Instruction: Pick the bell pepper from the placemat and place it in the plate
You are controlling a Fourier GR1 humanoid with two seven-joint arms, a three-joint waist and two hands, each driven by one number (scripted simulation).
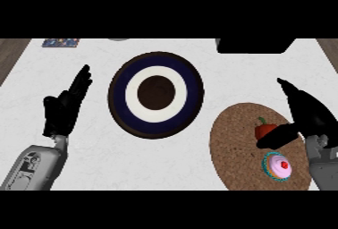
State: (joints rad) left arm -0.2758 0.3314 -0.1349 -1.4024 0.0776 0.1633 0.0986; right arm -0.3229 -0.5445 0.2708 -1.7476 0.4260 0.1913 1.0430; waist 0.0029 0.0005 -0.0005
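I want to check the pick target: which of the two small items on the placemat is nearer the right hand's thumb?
The red bell pepper: the right hand has its thumb right beside it. The pink cupcake sits lower on the placemat, apart.

Plate [156, 95]: dark brown rim, navy ring, white ring, brown centre. Mat [241, 143]: speckled tan cork. Pepper [265, 129]: red, green stem. Cupcake [278, 166]: pink icing, red top, teal case. Worktop [99, 152]: white, faintly marbled. Hands [64, 109]: black; forearms grey.
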